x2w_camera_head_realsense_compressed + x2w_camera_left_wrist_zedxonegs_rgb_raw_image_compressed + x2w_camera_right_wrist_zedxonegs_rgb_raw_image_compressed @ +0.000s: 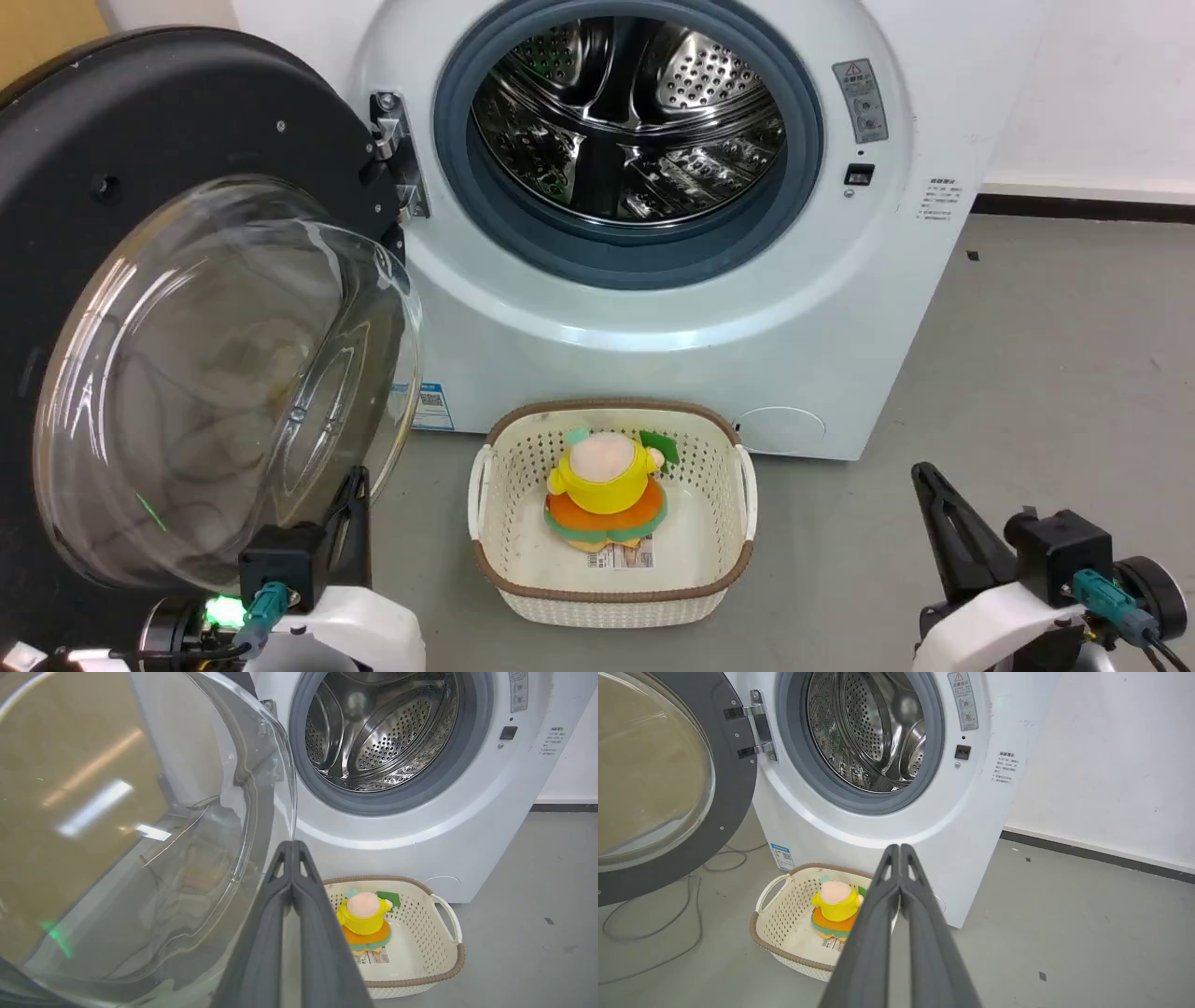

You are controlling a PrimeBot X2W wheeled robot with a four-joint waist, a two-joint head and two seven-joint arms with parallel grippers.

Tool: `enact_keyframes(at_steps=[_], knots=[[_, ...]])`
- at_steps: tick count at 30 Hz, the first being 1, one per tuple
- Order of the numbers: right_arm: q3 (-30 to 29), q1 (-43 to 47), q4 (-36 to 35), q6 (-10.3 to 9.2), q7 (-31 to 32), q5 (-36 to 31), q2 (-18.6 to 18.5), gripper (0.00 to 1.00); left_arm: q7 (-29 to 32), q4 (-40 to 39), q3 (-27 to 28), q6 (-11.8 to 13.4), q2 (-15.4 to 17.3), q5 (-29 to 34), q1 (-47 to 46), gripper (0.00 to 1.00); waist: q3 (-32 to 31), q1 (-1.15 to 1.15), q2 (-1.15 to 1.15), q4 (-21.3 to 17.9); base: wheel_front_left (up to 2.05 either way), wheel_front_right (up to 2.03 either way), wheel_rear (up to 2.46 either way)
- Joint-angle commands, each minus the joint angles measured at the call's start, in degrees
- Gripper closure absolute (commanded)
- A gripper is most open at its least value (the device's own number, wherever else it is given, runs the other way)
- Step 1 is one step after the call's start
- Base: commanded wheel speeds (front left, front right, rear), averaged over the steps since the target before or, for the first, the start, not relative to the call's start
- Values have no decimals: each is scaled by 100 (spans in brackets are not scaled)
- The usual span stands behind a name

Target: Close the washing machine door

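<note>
Floor: grey, scuffed, a loose cable lying on it
Wall: white, dark skirting strip along its foot

A grey floor bears a white front-loading washing machine at the far side. A cream perforated laundry basket rests on the floor just in front of it, and a loose dark cable trails to the basket's left.
</note>
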Motion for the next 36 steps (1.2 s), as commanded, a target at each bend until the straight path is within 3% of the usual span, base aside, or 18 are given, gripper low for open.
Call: enact_keyframes(at_steps=[1, 2, 20, 36], knots=[[-1, -67, -24, 5, 3, -44, 29, 100, 2, -23, 6, -25, -4, 17, -87, 100, 0, 0, 0, 0, 0, 0, 0], [0, 1, 1, 0, -1, 5, -1, 0, -1, 1, -1, 2, 0, 0, 1, 0, 0, 0, 0, 0, 0, 0, 0], [-4, 27, 55, 1, -182, 183, 3, 0, -182, -29, -60, 67, 0, -37, 15, 0, -14, 0, 0, 73, 0, 0, 0], [33, 106, 30, 1, -361, 361, 6, 0, -361, -126, -90, 149, 1, -53, 59, 0, -68, 0, 0, 487, 0, 0, 0]])
